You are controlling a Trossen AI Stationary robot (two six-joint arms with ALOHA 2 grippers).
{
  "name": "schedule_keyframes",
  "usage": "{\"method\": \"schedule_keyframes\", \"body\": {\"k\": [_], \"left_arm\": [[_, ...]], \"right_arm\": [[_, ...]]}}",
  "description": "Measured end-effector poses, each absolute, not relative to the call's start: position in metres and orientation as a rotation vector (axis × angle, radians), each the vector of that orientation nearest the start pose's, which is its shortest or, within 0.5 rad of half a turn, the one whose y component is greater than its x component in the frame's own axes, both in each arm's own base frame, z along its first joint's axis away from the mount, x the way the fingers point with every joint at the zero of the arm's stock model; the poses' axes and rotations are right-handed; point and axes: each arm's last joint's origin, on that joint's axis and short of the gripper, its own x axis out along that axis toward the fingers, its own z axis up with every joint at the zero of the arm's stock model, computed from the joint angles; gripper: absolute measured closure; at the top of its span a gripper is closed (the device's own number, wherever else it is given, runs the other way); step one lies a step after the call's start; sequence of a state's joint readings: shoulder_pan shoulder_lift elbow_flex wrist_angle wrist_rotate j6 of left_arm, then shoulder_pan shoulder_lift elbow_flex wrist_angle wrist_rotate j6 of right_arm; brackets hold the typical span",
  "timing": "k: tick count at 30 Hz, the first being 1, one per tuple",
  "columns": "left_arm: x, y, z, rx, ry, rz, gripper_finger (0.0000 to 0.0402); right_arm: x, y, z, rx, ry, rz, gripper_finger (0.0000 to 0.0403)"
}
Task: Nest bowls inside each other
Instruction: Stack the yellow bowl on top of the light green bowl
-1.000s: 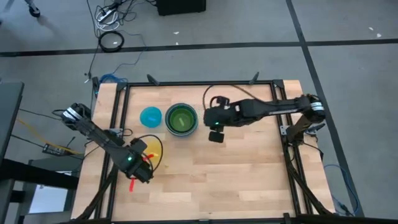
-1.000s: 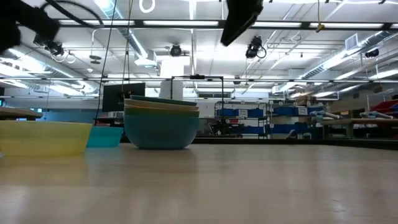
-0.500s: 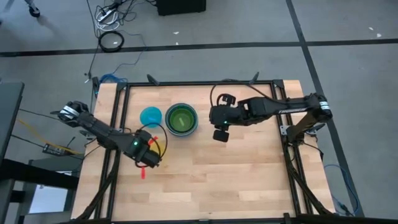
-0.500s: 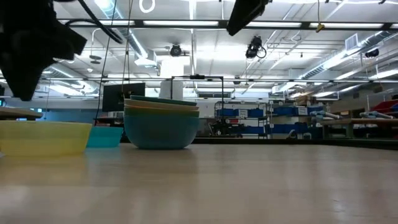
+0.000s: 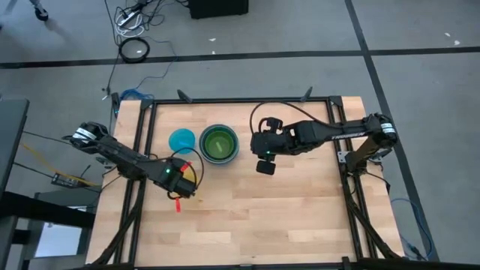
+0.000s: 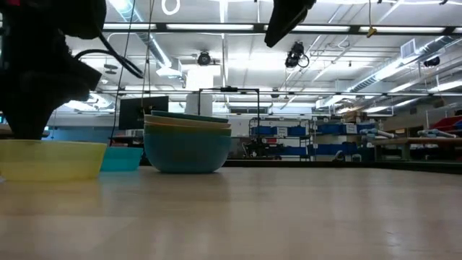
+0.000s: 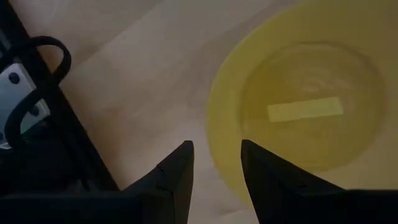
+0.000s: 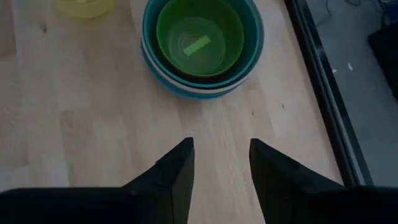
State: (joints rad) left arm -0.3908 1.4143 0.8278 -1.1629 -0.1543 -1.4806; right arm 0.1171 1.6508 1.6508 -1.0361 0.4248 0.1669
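Observation:
A yellow bowl [image 7: 311,106] stands upright on the wood table near its left edge, mostly under my left gripper [image 5: 178,186] in the high view. That gripper [image 7: 216,158] is open and points down, one finger outside the bowl's rim and one over its inside. Farther back stand a small cyan bowl [image 5: 181,140] and a stack of nested bowls [image 5: 218,144], teal outermost and green [image 8: 199,34] innermost. My right gripper [image 5: 264,159] hangs open above the table, right of the stack. My left gripper has the yellow bowl's rim [image 7: 214,130] between its two open fingers, coming from above. Whether either finger touches the rim I cannot tell. The bowl stands flat on the table.
A black frame rail [image 5: 142,150] runs along the table's left edge close to the left arm. Bare wood [image 5: 285,210] covers the table's middle, right and near parts.
My left gripper has moved from near the table's front-left toward the far edge and down, and now stands over the yellow bowl's rim. The bowls have kept their places.

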Motion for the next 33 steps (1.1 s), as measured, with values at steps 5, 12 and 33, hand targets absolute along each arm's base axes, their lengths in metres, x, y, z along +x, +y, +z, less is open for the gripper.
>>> {"method": "schedule_keyframes", "body": {"k": [5,12,33], "left_arm": [[0.183,-0.071,0.173,-0.654,1.367,1.011,0.0259],[0.18,-0.069,0.158,-0.675,1.332,1.001,0.0273],[0.229,-0.053,0.269,-0.304,0.912,0.931,0.0399]], "right_arm": [[0.334,0.027,0.346,-0.126,0.968,-0.362,0.0262],[0.334,0.027,0.346,-0.123,0.962,-0.362,0.0264],[0.329,0.021,0.308,-0.205,1.056,-0.479,0.0266]]}}
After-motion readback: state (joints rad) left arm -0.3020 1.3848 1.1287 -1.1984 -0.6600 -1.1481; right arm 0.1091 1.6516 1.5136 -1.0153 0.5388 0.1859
